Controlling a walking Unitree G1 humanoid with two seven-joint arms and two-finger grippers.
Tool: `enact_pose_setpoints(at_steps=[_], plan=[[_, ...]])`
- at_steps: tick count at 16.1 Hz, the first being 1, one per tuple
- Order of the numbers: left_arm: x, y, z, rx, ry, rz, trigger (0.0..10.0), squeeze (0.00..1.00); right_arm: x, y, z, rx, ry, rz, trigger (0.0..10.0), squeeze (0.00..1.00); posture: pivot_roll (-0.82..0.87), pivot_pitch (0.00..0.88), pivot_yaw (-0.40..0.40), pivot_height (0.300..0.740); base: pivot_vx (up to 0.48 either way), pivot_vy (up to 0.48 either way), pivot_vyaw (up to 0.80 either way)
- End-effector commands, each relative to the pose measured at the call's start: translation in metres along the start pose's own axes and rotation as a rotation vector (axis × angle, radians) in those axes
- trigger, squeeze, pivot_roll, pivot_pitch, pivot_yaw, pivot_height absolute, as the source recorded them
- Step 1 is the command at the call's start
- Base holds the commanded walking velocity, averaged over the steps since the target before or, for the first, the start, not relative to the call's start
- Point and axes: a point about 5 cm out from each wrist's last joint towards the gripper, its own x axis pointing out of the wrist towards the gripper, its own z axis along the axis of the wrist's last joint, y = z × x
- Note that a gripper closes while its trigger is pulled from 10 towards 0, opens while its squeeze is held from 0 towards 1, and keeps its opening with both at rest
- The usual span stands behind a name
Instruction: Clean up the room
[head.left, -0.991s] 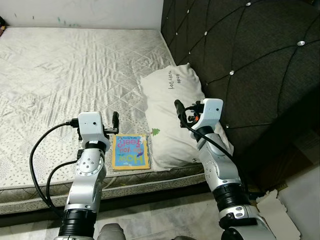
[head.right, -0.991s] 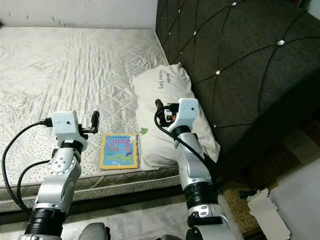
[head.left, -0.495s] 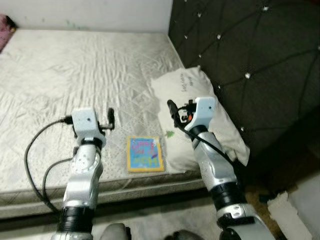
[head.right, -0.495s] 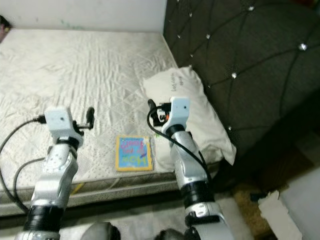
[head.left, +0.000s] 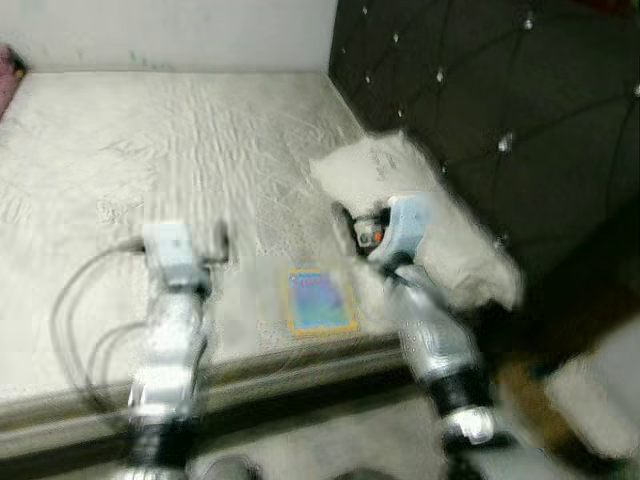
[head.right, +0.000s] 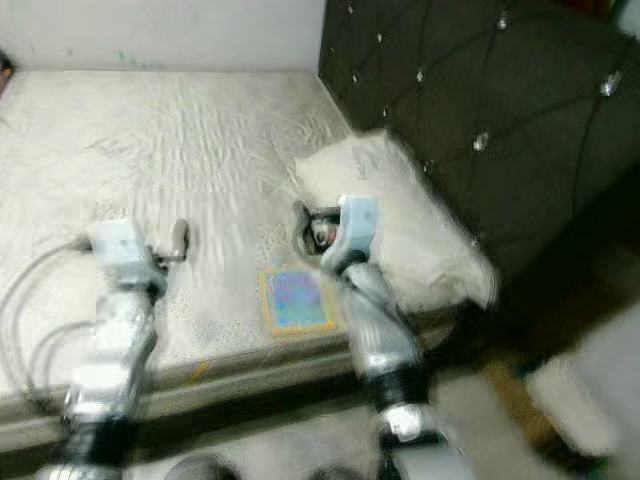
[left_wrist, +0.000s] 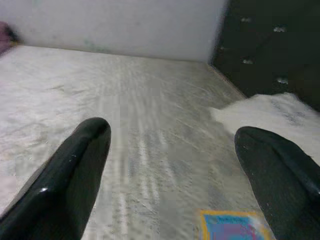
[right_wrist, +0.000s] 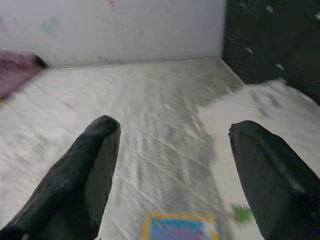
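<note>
A small picture book (head.left: 320, 298) with a blue cover and yellow border lies flat on the mattress (head.left: 150, 150) near its front edge, beside a white pillow (head.left: 420, 210). The eye views are blurred. My left gripper (head.left: 220, 240) is held above the mattress to the left of the book, and my right gripper (head.left: 342, 222) hovers just beyond the book, by the pillow. Both stand open with nothing between the fingers. The book's top edge (left_wrist: 235, 225) shows between the left fingers (left_wrist: 75, 175), and the same book (right_wrist: 180, 227) shows between the right fingers (right_wrist: 85, 175).
A dark tufted headboard (head.left: 500, 90) rises on the right behind the pillow. A white wall (head.left: 170, 30) closes the far side of the bed. A pink cloth (right_wrist: 17, 67) lies at the mattress's far left. Pale clutter (head.left: 590, 390) sits on the floor at right.
The camera has shifted and blurred, so the whole scene slid; the book now sits closer between the two arms. Both grippers stay open and empty.
</note>
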Motion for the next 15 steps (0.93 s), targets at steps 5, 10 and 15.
enact_pose_setpoints(at_steps=[5,10,15], plan=[[0.0017,0.0096,0.0017,0.001,0.005,0.045,10.0,0.0,0.0036,0.0056,0.004,0.005,-0.004,0.009,10.0,0.0,0.12,0.0,-0.092,0.74,0.0,0.48,0.0],[0.0032,0.0101,0.0028,-0.007,0.006,0.056,10.0,0.0,0.0054,0.0052,0.0043,-0.006,0.004,0.008,10.0,0.0,0.11,0.0,-0.095,0.74,0.0,0.48,0.0],[0.004,0.01,0.0028,-0.009,0.007,0.055,10.0,0.0,0.0059,0.0047,0.0047,-0.009,0.005,0.005,10.0,0.0,0.11,0.0,-0.094,0.74,0.0,0.48,0.0]])
